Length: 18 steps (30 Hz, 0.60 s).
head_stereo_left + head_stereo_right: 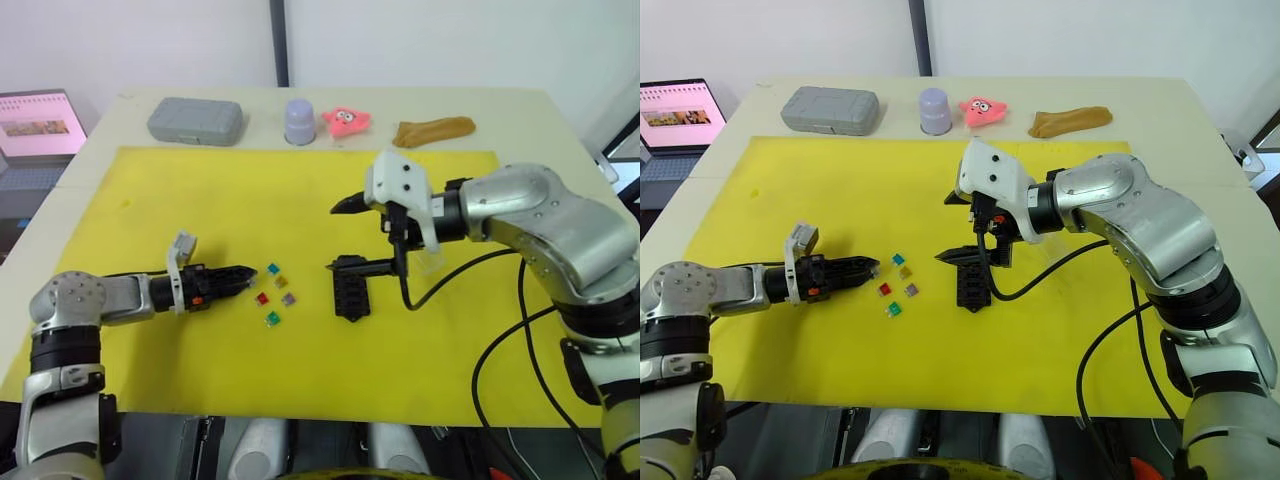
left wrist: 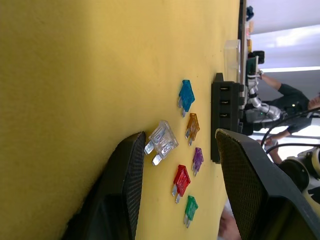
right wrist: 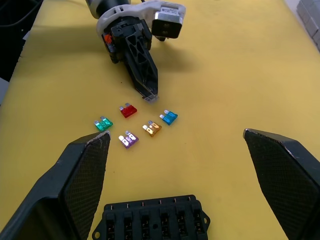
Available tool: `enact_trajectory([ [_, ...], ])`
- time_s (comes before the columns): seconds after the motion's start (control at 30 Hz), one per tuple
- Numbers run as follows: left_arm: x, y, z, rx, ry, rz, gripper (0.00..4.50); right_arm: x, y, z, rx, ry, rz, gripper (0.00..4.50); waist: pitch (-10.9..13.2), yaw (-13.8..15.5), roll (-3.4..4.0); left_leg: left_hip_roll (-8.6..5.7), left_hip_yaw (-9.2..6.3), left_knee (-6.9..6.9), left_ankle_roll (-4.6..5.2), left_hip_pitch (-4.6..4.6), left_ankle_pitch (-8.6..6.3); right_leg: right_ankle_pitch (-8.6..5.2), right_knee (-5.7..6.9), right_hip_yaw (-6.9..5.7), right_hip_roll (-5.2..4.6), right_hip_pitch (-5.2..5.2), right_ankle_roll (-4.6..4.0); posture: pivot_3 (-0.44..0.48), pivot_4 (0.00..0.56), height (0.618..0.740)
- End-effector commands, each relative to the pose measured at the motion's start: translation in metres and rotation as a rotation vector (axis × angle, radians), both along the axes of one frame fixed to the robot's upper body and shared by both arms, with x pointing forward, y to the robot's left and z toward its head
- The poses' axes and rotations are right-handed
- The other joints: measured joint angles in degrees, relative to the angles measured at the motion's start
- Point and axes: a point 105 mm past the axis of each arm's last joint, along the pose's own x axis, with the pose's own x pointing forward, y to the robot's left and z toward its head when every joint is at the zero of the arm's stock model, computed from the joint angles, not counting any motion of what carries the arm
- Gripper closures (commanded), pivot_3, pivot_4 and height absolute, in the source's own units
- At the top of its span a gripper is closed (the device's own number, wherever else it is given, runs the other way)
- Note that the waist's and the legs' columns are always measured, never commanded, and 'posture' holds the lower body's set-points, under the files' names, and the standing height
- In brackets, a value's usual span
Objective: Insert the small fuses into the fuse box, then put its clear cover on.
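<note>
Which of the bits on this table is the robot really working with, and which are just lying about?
In use:
- tiny translucent coloured blade fuses
- small black slotted fuse box
- small clear plastic cover

Lying about:
- grey plastic case
- lilac upturned cup
- pink star-shaped toy
- brown soft lump
- laptop

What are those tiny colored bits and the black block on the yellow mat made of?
The small fuses look like glossy translucent plastic with shiny metal prongs. The fuse box seems matte black molded plastic, with crisp slots and lobed edges. The mat looks soft and non-reflective, maybe foam or rubber.
</note>
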Motion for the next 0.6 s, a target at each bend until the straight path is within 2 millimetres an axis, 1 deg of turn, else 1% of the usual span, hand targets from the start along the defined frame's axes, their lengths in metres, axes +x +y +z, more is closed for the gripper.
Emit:
enact_trajectory([
  [0.03, 0.002, -0.005, -0.01, 0.044, 0.009, -0.007, 3.06, -0.005, 0.001, 0.014, 0.014, -0.071, 0.015, 0.0, 0.0, -0.03, 0.0, 0.0, -0.02, 0.0, 0.0, 0.0, 0.0, 0.0, -0.01, 0.0, 0.0, 0.02, 0.0, 0.0, 0.15, 0.74],
  [0.07, 0.001, -0.004, -0.013, 0.059, 0.008, -0.007, 3.61, -0.005, 0.001, 0.014, 0.014, -0.072, 0.015, 0.0, 0.0, -0.06, 0.0, 0.0, -0.03, 0.0, 0.0, 0.0, 0.0, 0.0, -0.02, 0.0, 0.0, 0.02, 0.0, 0.0, 0.15, 0.74],
  [0.1, 0.0, -0.003, -0.017, 0.082, 0.009, -0.007, 4.03, -0.005, 0.001, 0.014, 0.014, -0.073, 0.014, 0.0, 0.0, -0.11, 0.0, 0.0, -0.03, 0.0, 0.0, 0.01, 0.0, 0.0, -0.03, 0.0, 0.0, 0.02, 0.0, 0.0, 0.15, 0.74],
  [0.23, -0.002, -0.001, -0.024, 0.129, 0.005, -0.012, 4.03, -0.003, 0.001, 0.015, 0.012, -0.078, 0.011, 0.0, -0.03, -0.21, 0.06, 0.04, -0.03, -0.02, -0.03, 0.05, 0.02, 0.0, -0.03, 0.01, -0.01, 0.03, 0.0, 0.0, 0.15, 0.74],
  [0.43, -0.002, 0.002, -0.028, 0.14, -0.001, -0.014, 4.03, -0.002, 0.001, 0.015, 0.012, -0.082, 0.01, 0.0, -0.04, -0.18, 0.07, 0.05, -0.04, -0.02, -0.03, 0.05, 0.02, 0.0, -0.07, 0.0, -0.01, 0.06, 0.0, 0.0, 0.15, 0.74],
  [0.47, -0.001, 0.003, -0.028, 0.147, -0.005, -0.006, 4.28, -0.002, 0.001, 0.015, 0.013, -0.083, 0.01, 0.0, -0.04, -0.19, 0.07, 0.05, -0.04, -0.02, -0.03, 0.05, 0.02, 0.0, -0.07, 0.0, -0.01, 0.06, 0.0, 0.0, 0.15, 0.74],
  [0.6, 0.0, 0.008, -0.024, 0.15, -0.027, 0.01, 4.28, -0.002, 0.0, 0.015, 0.013, -0.085, 0.007, 0.0, -0.06, -0.25, 0.11, 0.06, -0.05, -0.03, -0.03, 0.06, 0.02, 0.0, -0.07, 0.01, -0.01, 0.06, 0.0, 0.0, 0.15, 0.74],
])
